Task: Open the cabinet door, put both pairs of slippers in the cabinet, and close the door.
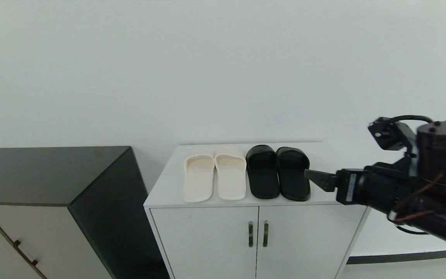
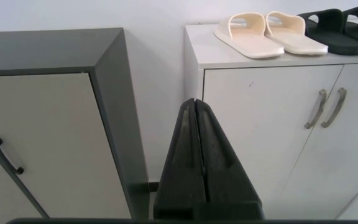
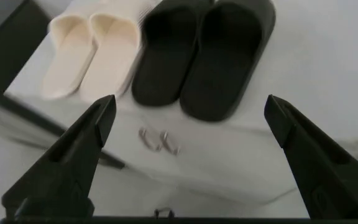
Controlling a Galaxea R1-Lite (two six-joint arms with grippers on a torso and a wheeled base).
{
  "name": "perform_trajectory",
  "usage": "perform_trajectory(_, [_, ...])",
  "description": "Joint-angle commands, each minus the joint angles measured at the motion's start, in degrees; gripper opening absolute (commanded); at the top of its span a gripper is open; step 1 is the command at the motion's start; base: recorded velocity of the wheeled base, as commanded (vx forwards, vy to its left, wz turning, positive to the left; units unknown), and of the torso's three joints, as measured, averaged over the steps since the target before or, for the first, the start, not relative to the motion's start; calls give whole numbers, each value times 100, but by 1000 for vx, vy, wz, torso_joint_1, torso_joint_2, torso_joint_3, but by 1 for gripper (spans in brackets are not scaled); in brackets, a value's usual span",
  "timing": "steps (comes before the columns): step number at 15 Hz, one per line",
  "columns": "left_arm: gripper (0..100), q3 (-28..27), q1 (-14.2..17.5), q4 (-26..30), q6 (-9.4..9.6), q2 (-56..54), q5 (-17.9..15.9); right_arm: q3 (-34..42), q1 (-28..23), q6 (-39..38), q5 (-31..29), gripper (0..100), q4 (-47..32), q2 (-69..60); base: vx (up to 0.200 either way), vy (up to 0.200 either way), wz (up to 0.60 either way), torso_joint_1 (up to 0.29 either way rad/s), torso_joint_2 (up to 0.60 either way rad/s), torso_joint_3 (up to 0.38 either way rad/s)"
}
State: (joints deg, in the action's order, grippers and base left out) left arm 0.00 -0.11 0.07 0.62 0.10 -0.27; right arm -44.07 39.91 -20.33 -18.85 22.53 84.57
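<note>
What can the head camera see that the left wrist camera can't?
Head view extra: the right gripper, open, near the black slippers. Left wrist view extra: the left gripper, shut, lower than the top of the white cabinet. Both: the white cabinet with its doors shut, the two handles, the cream slippers and black slippers side by side on top, and the dark cabinet beside it.

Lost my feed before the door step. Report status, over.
Left gripper shut, low. Right gripper open by black slippers. Cream slippers beside them atop cabinet; doors closed. Nothing before doors.
</note>
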Motion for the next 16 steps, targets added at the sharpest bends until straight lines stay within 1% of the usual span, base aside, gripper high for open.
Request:
perform_trajectory(1, [0,0,-7,1,-1,-1,0,-867,263,-6,-708,100,331,1484,0,0,0,0,0,0])
perform_trajectory(4, [0,0,-7,1,-1,-1,0,-1578,298,12,-1341,100,366,2319,0,0,0,0,0,0])
perform_trajectory(6, [0,0,-7,1,-1,-1,0,-1983,219,29,-1561,100,358,2741,0,0,0,0,0,0])
perform_trajectory(14, [0,0,-7,1,-9,-1,0,-3108,-273,399,-1534,100,375,3892,0,0,0,0,0,0])
perform_trajectory(16, [0,0,-7,1,-9,-1,0,-3354,-432,548,-1394,100,375,4138,0,0,0,0,0,0])
